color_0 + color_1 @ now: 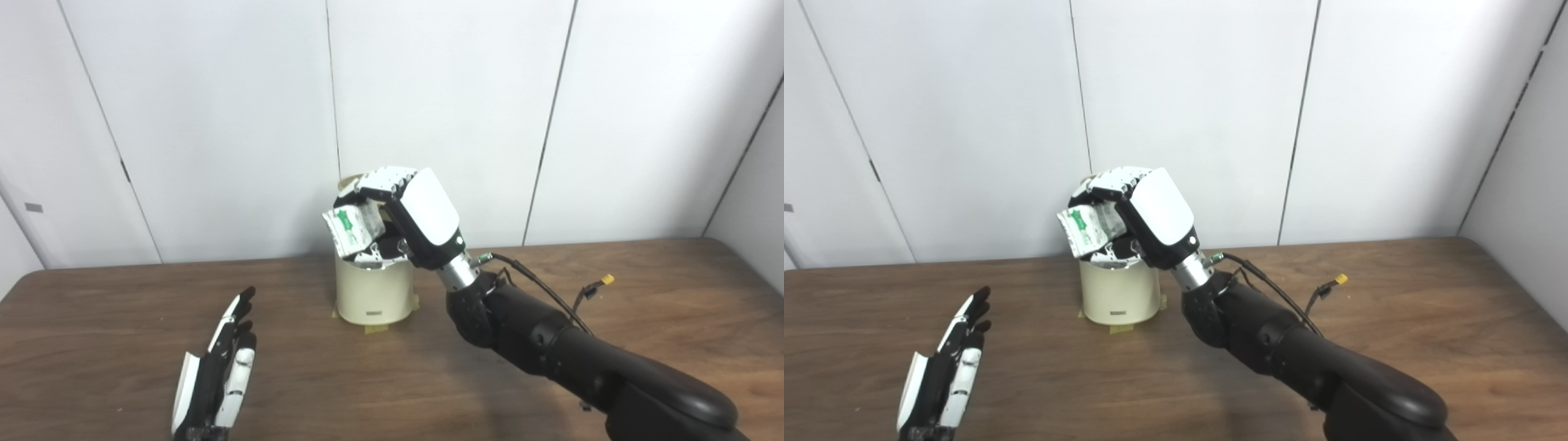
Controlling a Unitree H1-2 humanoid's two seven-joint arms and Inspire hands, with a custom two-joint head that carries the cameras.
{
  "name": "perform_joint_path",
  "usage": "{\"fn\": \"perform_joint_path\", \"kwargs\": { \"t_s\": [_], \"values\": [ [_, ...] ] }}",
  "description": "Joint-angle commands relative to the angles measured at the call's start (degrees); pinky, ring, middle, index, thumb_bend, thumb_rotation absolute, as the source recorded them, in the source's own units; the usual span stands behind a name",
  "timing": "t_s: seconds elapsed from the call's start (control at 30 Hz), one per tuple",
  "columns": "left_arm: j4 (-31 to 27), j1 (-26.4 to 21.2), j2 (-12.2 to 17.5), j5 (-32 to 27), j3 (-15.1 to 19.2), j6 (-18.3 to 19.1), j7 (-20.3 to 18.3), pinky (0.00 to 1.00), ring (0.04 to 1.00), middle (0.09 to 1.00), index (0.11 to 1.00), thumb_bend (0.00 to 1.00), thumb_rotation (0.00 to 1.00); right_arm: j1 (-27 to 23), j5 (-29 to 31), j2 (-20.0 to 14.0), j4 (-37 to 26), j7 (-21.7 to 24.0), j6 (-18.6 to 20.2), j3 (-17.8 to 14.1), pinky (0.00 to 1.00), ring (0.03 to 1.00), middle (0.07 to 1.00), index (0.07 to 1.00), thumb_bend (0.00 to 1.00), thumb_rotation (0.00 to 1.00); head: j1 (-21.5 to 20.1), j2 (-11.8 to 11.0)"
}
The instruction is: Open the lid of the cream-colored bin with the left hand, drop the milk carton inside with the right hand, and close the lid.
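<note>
While the right hand [409, 215] grips the single milk carton [354, 229], fingers curled around it, that carton hangs tilted directly over the open mouth of the one cream-colored bin [374, 293]. Behind the hand, the bin's lid [349, 181] stands raised. Well apart, nearer the camera, the left hand [215, 370] is empty above the table [643, 294], fingers straight and together.

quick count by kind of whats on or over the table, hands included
hands: 2 (left hand, right hand)
bin: 1
milk carton: 1
total: 4
</note>
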Motion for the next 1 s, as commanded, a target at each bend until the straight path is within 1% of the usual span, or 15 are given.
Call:
{"fn": "perform_joint_path", "kwargs": {
  "t_s": [0.0, 0.23, 0.33, 0.5, 0.7, 0.83, 0.97],
  "values": [
    [2.6, 2.8, -2.3, 1.5, -1.4, -0.6, 0.9, 0.89, 0.944, 0.961, 0.944, 0.36, 0.99, -5.3, 1.7, 0.3, 0.3, -3.0, -1.2, 0.1, 0.39, 0.445, 0.490, 0.476, 0.52, 0.00, 0.2, 0.0],
    [2.4, 3.2, -2.8, 1.4, -1.6, -1.2, 1.1, 0.90, 0.946, 0.960, 0.944, 0.36, 0.97, -5.9, 3.6, 1.1, 2.8, -4.2, -1.2, 2.8, 0.40, 0.450, 0.485, 0.478, 0.52, 0.00, 0.5, 0.2],
    [2.6, 3.2, -2.9, 1.4, -1.6, -1.5, 1.3, 0.88, 0.937, 0.949, 0.933, 0.37, 0.97, -5.6, 4.7, 1.5, 3.7, -3.3, -1.2, 3.0, 0.40, 0.450, 0.489, 0.475, 0.52, 0.00, 0.7, 0.2],
    [2.7, 3.1, -2.8, 1.6, -1.7, -1.5, 1.3, 0.88, 0.934, 0.948, 0.933, 0.36, 0.96, -5.3, 5.3, 1.8, 4.9, -3.2, -1.2, 3.2, 0.40, 0.450, 0.486, 0.478, 0.52, 0.00, 0.5, 0.1],
    [3.1, 3.0, -2.6, 1.7, -1.7, -1.8, 1.3, 0.89, 0.932, 0.944, 0.930, 0.35, 0.95, -4.9, 6.6, 1.3, 5.2, -2.5, -1.2, 2.1, 0.41, 0.453, 0.486, 0.477, 0.52, 0.00, 0.2, 0.2],
    [3.0, 3.0, -2.7, 1.6, -1.6, -1.3, 1.1, 0.89, 0.935, 0.946, 0.932, 0.37, 0.97, -4.8, 7.0, 0.9, 5.4, -1.9, -1.2, 1.4, 0.41, 0.454, 0.490, 0.473, 0.52, 0.00, 0.1, 0.1],
    [3.1, 3.0, -2.6, 2.0, -1.7, -1.6, 1.2, 0.89, 0.934, 0.946, 0.932, 0.37, 0.97, -4.6, 7.1, 0.5, 5.6, -1.4, -1.2, 0.7, 0.42, 0.459, 0.496, 0.467, 0.52, 0.00, 0.1, 0.0]
  ]
}}
